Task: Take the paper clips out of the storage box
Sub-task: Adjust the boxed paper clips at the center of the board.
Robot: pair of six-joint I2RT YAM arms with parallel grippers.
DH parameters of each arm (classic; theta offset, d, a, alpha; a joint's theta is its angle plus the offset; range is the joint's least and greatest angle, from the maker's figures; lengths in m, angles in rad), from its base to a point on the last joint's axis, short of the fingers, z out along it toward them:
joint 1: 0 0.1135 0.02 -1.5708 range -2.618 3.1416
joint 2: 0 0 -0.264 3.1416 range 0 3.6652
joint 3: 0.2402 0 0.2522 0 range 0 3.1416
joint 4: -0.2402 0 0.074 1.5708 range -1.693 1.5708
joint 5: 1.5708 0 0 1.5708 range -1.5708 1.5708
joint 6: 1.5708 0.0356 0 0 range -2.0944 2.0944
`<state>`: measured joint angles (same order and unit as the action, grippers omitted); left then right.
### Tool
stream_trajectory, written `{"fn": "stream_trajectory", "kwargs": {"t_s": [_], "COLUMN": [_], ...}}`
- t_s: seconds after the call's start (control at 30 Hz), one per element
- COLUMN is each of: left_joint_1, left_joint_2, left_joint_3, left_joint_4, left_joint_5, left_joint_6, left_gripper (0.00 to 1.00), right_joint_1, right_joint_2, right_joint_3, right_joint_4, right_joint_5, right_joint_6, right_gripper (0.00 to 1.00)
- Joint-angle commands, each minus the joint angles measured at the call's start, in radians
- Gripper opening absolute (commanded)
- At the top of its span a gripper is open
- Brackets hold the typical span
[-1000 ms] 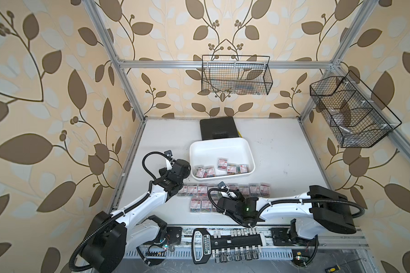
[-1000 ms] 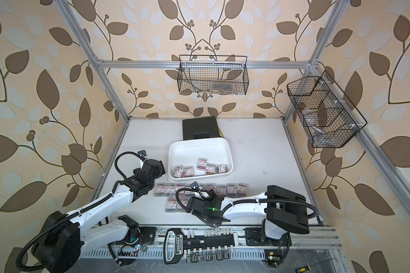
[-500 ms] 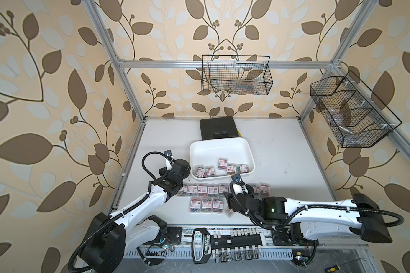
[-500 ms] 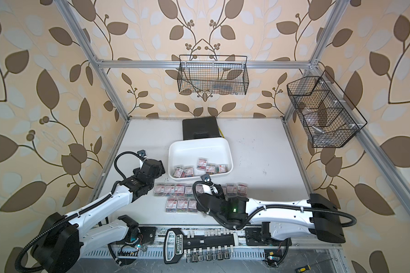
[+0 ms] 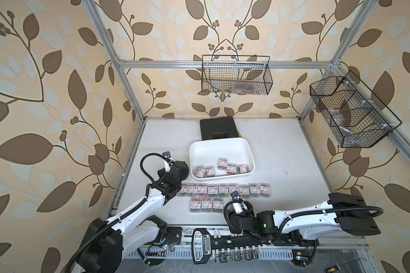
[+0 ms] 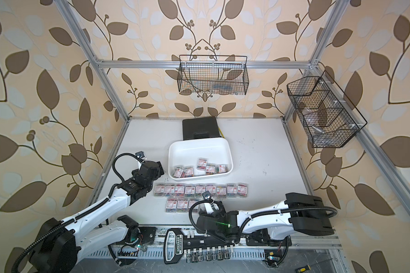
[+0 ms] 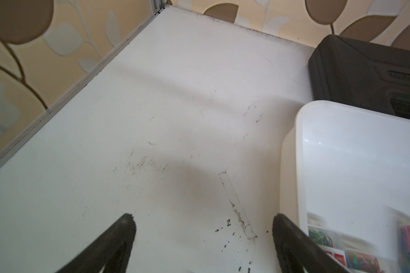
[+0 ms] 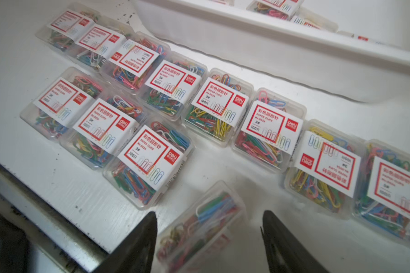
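**Top and wrist views of the two-arm cell.** The white storage box [image 5: 219,151] sits mid-table, just in front of a black hard case [image 5: 218,127]. We count five paper clip boxes [image 5: 223,165] inside it, gathered along its near wall. On the white table [image 5: 294,153], just in front of the tray, lies a row of nine [image 5: 223,190], with a row of three [image 5: 206,205] nearer the robot. The left gripper [image 7: 202,219] hovers over bare table beside the tray's left wall, its jaws wide apart and empty. The right gripper [image 8: 210,215] stands by the end of the shorter row, jaws apart, astride a tilted clip box [image 8: 199,227] that lies plain side up. One finger [image 8: 282,245] is clear of this box; the other finger [image 8: 137,245] may touch its edge, which we cannot settle.
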<state>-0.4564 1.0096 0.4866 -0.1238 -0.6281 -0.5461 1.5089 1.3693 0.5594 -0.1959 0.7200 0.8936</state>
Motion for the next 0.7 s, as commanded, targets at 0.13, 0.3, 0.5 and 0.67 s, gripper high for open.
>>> {"fn": "stream_trajectory", "kwargs": {"t_s": [0.13, 0.3, 0.5, 0.67], "left_joint_1": [0.011, 0.01, 0.01, 0.01], "left_joint_2": [-0.009, -0.005, -0.005, -0.005], "left_joint_3": [0.005, 0.009, 0.009, 0.009], "left_joint_4": [0.016, 0.014, 0.013, 0.015], "left_joint_5": [-0.011, -0.013, -0.015, -0.012], "left_joint_6": [-0.003, -0.004, -0.006, -0.003], "left_gripper": [0.92, 0.92, 0.92, 0.93], "right_joint_1": [-0.06, -0.075, -0.063, -0.024], "right_joint_2": [0.086, 0.112, 0.171, 0.221], "right_joint_3": [0.057, 0.084, 0.138, 0.207], "right_joint_4": [0.053, 0.032, -0.035, -0.13], "right_joint_5": [-0.033, -0.036, -0.022, 0.022], "right_joint_6": [-0.032, -0.058, -0.061, -0.023], "right_gripper": [0.71, 0.71, 0.65, 0.64]}}
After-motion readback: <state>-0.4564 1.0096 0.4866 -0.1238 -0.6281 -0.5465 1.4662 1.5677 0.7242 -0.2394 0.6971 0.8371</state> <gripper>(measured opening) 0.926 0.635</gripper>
